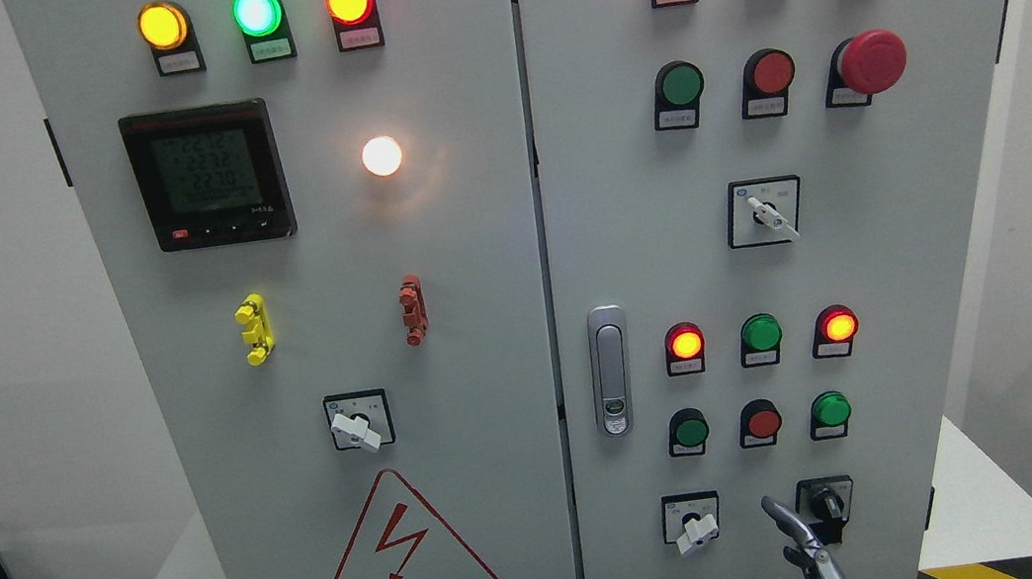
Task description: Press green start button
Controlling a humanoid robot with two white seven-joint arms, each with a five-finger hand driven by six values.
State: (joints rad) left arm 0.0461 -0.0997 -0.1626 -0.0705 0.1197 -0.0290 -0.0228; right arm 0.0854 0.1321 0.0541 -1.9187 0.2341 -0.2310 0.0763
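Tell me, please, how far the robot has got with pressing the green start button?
Nothing looks pressed yet. One hand rises from the bottom edge right of the middle, a finger pointing up beside the black knob. It touches no green button. Reaching and pressing remain.
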